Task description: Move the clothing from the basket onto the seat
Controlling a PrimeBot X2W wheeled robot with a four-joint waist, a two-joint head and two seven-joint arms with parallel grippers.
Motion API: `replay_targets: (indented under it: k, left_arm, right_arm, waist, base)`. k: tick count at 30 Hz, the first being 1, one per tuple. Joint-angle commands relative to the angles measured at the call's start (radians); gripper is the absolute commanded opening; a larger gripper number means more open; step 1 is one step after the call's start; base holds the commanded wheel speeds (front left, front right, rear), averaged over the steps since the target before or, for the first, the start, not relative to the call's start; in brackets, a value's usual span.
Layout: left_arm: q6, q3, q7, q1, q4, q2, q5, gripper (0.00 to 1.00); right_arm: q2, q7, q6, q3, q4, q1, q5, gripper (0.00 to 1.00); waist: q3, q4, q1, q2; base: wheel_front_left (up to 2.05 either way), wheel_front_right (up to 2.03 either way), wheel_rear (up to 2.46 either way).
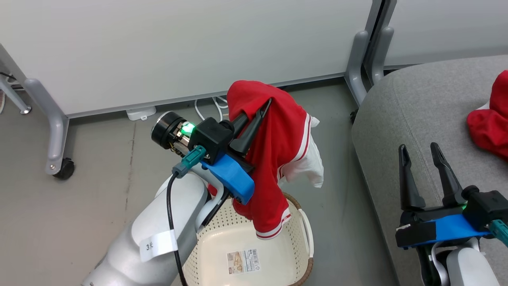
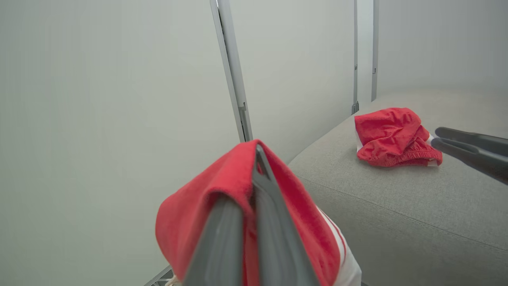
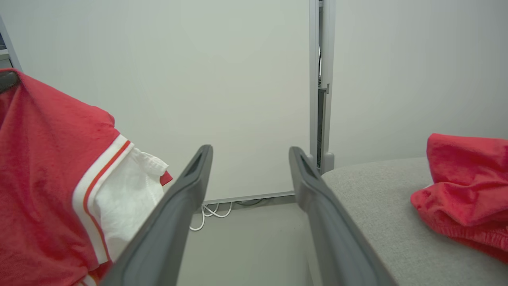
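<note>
Clothing: red garment (image 1: pixel 281 131) hangs from left hand (image 1: pixel 268 104), fingers clamped shut on it, above basket (image 1: pixel 291 242); right hand (image 1: pixel 419 147) spread wide, holding nothing, over seat (image 1: pixel 416 111) edge. 2nd red garment (image 1: pixel 490 127) bunched on seat, well apart from basket.

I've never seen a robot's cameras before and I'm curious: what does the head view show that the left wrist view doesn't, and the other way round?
Head view: the white basket beneath the lifted red shirt, its label sticker, cables by the wall, and the gap between the open, empty right jaws. Left wrist view: a close look along the shut left jaws pinching the shirt's fold, and the second red garment whole, resting on the couch. Both: the held shirt, the grey couch, that second garment and the right jaws.
</note>
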Motion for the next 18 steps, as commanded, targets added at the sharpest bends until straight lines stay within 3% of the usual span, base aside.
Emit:
replay_targets:
  k: [1, 18]
  left_arm:
    - [-0.001, 0.0, -0.005, 0.014, -0.009, 0.004, -0.003, 0.0]
    - [-0.001, -0.009, -0.005, 0.024, -0.02, 0.011, -0.004, 0.0]
  right_arm:
    - [0.003, 0.0, 0.0, -0.003, 0.0, 0.022, -0.006, 1.0]
    - [0.004, 0.0, 0.0, 0.081, -0.004, 0.0, -0.006, 1.0]
  waist:
    - [-0.018, 0.005, 0.0002, -0.0001]
    - [-0.047, 0.017, 0.0002, -0.0001]
  base:
    - [0.0, 0.0, 0.0]
    - [0.0, 0.0, 0.0]
